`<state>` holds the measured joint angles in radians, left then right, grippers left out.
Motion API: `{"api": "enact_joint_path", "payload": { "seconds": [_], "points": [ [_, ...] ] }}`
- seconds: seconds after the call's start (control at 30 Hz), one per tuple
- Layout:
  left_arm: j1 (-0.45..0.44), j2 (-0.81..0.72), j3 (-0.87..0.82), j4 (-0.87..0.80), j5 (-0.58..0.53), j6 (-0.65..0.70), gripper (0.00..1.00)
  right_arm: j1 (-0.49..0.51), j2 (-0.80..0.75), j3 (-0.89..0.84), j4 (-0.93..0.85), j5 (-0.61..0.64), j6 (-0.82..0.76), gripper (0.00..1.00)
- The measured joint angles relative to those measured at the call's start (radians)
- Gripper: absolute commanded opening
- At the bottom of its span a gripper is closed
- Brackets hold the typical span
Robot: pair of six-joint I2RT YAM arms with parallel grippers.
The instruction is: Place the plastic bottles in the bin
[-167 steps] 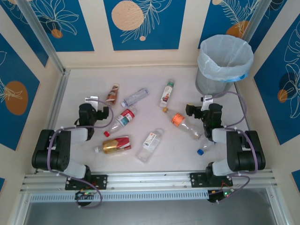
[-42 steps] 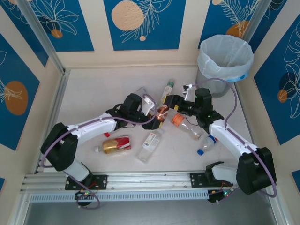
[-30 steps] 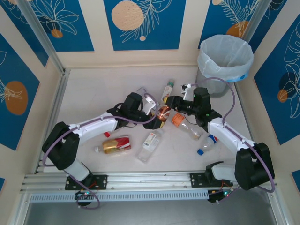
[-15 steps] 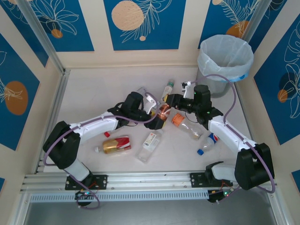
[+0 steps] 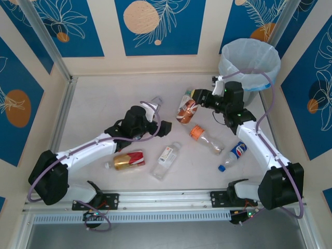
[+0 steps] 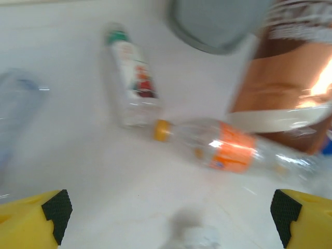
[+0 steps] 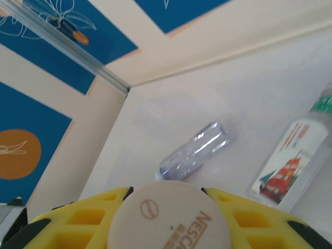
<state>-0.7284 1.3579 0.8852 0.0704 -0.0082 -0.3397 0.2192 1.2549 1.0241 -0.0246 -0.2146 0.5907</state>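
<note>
Nearest the arm bases, a crushed red-and-gold bottle and a white-labelled bottle lie on the pale desk, with a blue-labelled bottle to their right. Just beyond, an orange-labelled bottle lies on its side. At mid-desk the left pincer hangs with its yellow fingers wide apart and nothing between them.

Farther back and to the right, the right pincer is clamped on the top end of a copper-labelled bottle, whose cream cap sits between the fingers in the right wrist view. The bottle's base points down toward the desk; whether it touches cannot be told. A green-capped bottle lies just behind it and a clear bottle farther left. In the far right corner stands the grey bin, lined with a pale-blue bag, near the right pincer.
</note>
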Motion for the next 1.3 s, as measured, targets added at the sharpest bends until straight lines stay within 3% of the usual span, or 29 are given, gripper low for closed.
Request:
{"api": "enact_joint_path", "payload": {
  "seconds": [0.2,0.33,0.53,0.8,1.03,1.3],
  "points": [
    [0.005,0.014,-0.02,0.018,-0.259,-0.13,0.99,-0.025,0.0,0.117,-0.021,0.078,-0.072,0.0],
    [0.006,0.049,0.001,-0.016,-0.327,-0.185,0.99,-0.035,0.013,0.221,-0.014,0.146,-0.15,0.0],
    [0.006,0.068,-0.003,-0.025,-0.34,-0.274,0.99,-0.104,0.104,0.408,0.031,0.3,-0.204,0.0],
    [0.006,0.123,-0.015,-0.008,-0.291,-0.359,1.0,-0.218,0.218,0.424,0.27,0.497,-0.217,0.0],
    [0.006,0.126,-0.014,-0.01,-0.28,-0.362,0.99,-0.272,0.277,0.406,0.451,0.58,-0.272,0.0],
    [0.006,0.156,-0.012,-0.018,-0.277,-0.364,0.99,-0.256,0.334,0.386,0.537,0.62,-0.509,0.0]
  ]
}}
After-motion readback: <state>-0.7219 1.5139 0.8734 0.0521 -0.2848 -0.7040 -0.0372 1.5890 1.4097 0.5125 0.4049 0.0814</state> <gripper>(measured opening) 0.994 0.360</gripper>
